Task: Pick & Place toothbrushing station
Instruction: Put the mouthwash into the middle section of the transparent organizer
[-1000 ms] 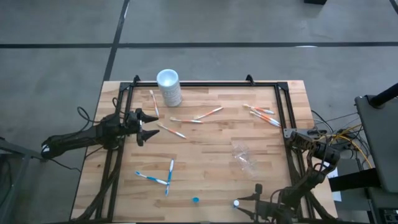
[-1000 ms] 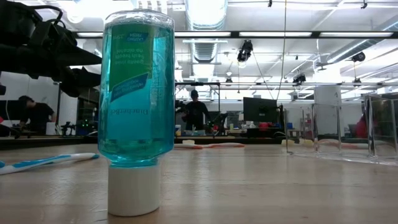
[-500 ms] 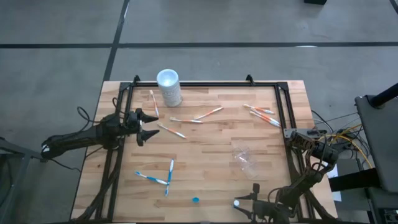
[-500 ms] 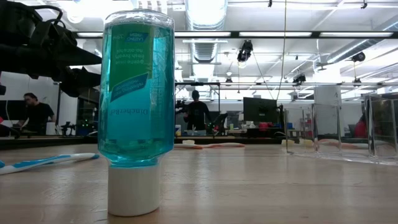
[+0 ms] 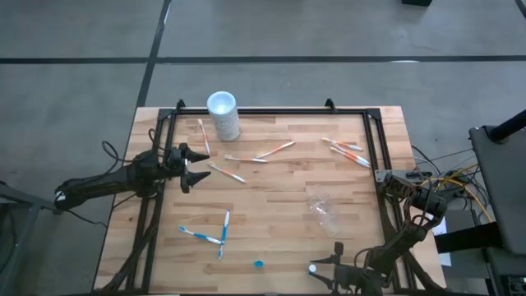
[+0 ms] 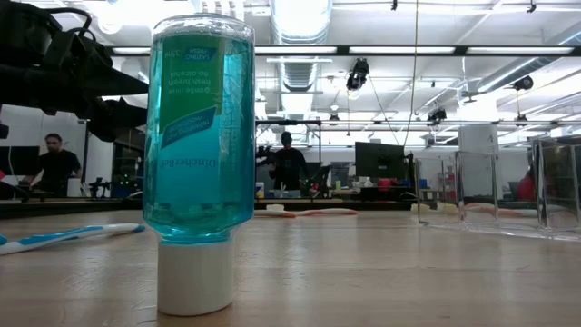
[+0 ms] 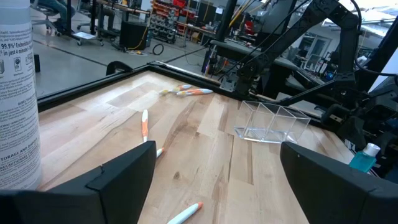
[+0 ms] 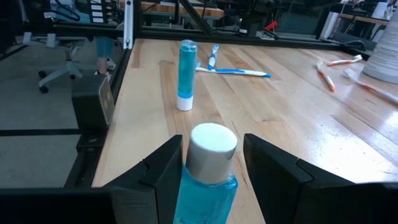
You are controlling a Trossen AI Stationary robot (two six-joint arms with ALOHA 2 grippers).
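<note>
Though set against a second ago, no change among the table's things; only a slight shift of the person (image 6: 56,163) in the room behind. Clear cup (image 5: 325,210) resting on the wood. Orange-and-white toothbrushes (image 5: 345,150) beyond the cup, blue-and-white toothbrushes (image 5: 207,234) well left of it. Left gripper (image 5: 187,167) far left of the cup, spread wide, holding nothing. Right gripper (image 5: 327,263) near the cup, straddling a blue bottle (image 8: 210,168); grip impossible to tell.

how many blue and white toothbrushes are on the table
2. One blue toothbrush lies at the wooden table's lower left in the high view; the second blue toothbrush meets its end.
</note>
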